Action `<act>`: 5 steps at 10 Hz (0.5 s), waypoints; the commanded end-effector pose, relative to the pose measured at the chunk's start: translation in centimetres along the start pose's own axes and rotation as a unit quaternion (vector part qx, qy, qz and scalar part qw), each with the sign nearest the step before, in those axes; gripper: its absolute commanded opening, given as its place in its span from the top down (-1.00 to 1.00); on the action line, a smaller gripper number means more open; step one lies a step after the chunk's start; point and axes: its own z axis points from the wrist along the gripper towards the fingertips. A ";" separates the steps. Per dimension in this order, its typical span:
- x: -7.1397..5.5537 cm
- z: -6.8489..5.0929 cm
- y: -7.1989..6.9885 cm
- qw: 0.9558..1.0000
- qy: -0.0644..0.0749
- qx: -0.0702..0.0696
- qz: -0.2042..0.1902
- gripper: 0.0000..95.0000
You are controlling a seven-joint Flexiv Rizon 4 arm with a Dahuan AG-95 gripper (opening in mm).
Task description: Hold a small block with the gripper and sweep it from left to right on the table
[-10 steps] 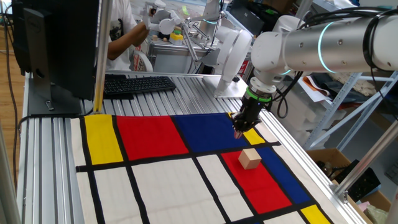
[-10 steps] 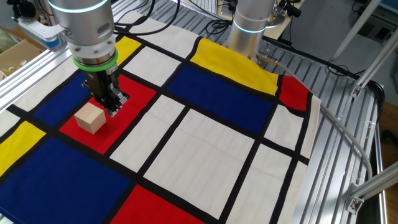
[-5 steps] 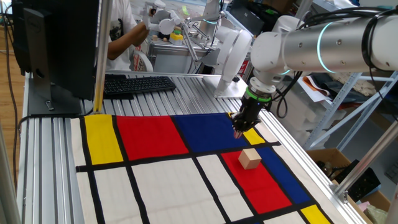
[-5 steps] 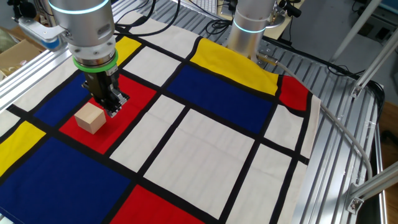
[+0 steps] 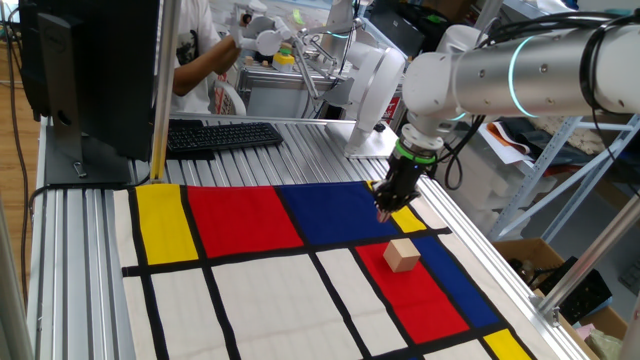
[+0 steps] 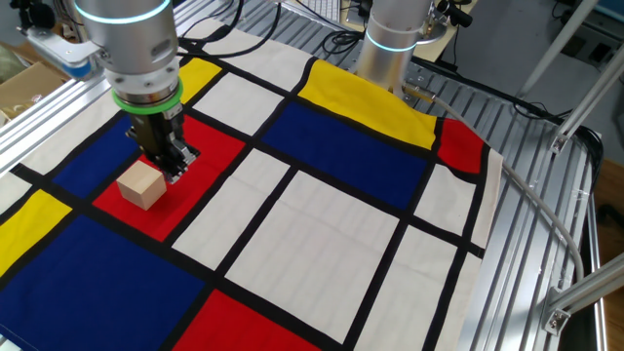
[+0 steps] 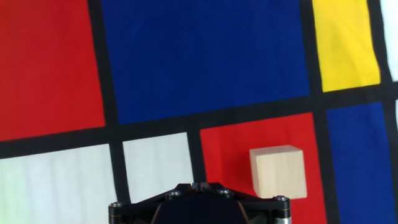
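Note:
The small block [image 5: 403, 254], a plain light-tan wooden cube, rests alone on a red rectangle of the table [image 5: 240, 220] cloth. The gripper [image 5: 383, 213], black with a green ring above it, hangs from the white arm close beside the block, its fingers pressed together and holding nothing. In the other fixed view the gripper [image 6: 175, 171] stands just right of and behind the small block [image 6: 142, 184]. The hand view shows the small block [image 7: 278, 172] to the right of the shut gripper [image 7: 197, 186], with a gap between them. The fingertips are well above the cloth.
A black keyboard [image 5: 215, 135] and a dark monitor [image 5: 90, 70] stand at the table's far left end, with a person [image 5: 200, 50] behind them. A second white robot base [image 6: 395, 39] rises at the far edge. Bare aluminium rails [image 6: 546, 224] frame the cloth.
The arm has shifted a hair to the left in the other fixed view. The block has stayed where it was and the gripper has stayed shut.

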 end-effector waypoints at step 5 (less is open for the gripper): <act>-0.8 0.8 -4.8 1.000 -0.001 0.000 -0.012 1.00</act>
